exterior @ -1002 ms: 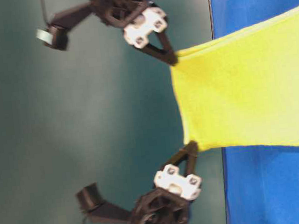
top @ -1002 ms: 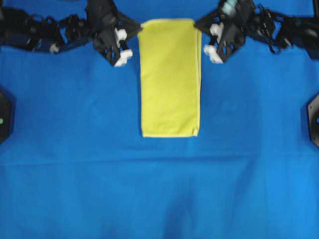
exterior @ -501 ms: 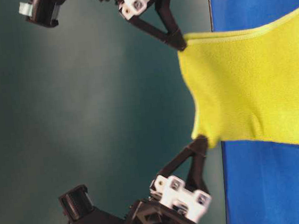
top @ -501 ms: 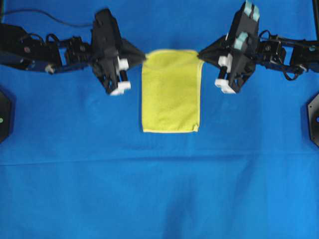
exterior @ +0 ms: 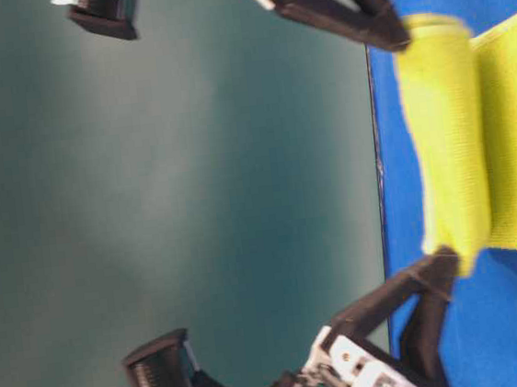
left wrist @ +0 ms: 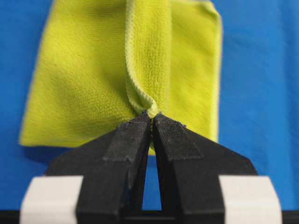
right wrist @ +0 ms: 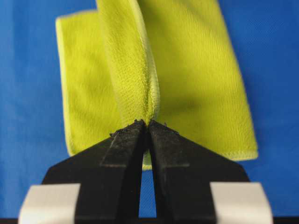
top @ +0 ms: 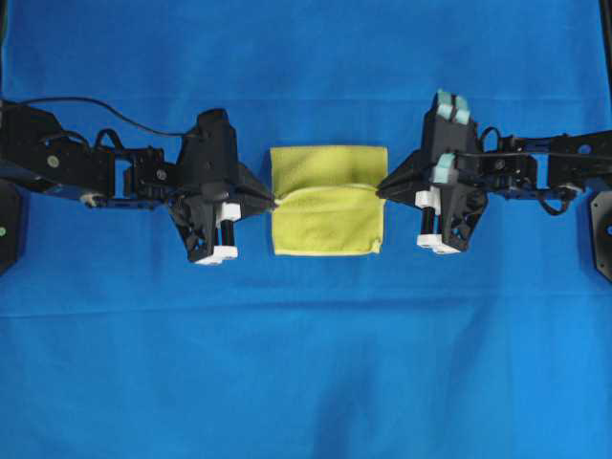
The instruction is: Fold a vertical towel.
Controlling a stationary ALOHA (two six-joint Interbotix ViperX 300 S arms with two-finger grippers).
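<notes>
The towel (top: 328,201) is lying mid-counter on the blue cloth (top: 306,363), and it's being pinched from both sides. The left tool (top: 271,199) is clenched on the towel's left edge, the right tool (top: 381,190) is clenched on the right edge, so the towel is being stretched right between them. A raised fold is being held up across the middle, with the near and far parts resting flat.

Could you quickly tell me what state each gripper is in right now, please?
Left gripper: shut on the towel, pinching its lifted edge.
Right gripper: shut on the towel's opposite edge.
</notes>
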